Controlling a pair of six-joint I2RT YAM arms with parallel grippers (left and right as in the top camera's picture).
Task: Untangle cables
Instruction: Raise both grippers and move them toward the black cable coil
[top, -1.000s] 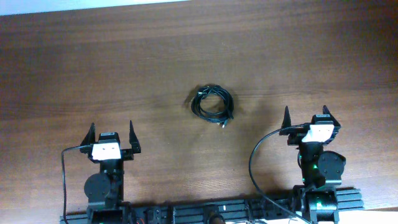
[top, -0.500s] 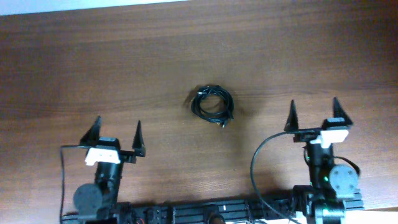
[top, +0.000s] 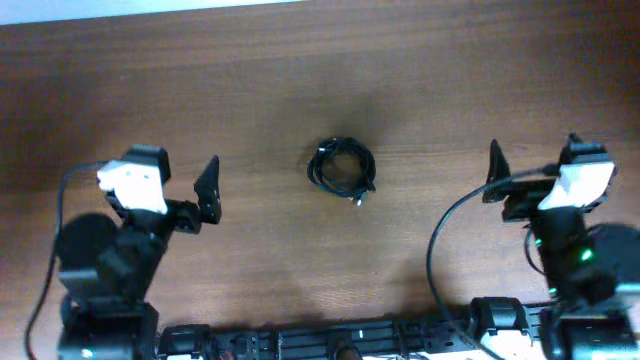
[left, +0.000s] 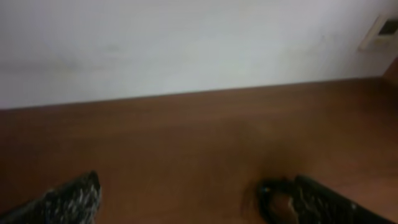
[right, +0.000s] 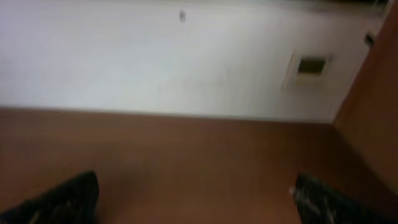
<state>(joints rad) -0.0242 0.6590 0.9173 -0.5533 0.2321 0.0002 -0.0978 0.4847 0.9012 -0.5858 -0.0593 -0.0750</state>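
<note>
— Brown wood grain ran across the whole worktop (top: 250, 90). Where did the cables lie?
— The cables (top: 343, 167) lay in one small black coil near the middle of it, loops piled on one another, with an end poking out at the lower right (too small to tell what sort of plug).
— And the arms?
— The left arm (top: 120, 240) stood to one side of the coil and the right arm (top: 565, 220) to the other, both well apart from it.
— The jaws?
— The left jaws were spread wide with nothing between them. In the left wrist view the dark fingertips (left: 68, 199) sat at the bottom corners above the wood. The right jaws stood just as wide and as empty, with the fingertips (right: 62, 199) placed likewise.
— Anything behind?
— A white wall (right: 124, 62) rose past the worktop's far edge, with a pale plate (right: 311, 65) on it, blurred.
</note>
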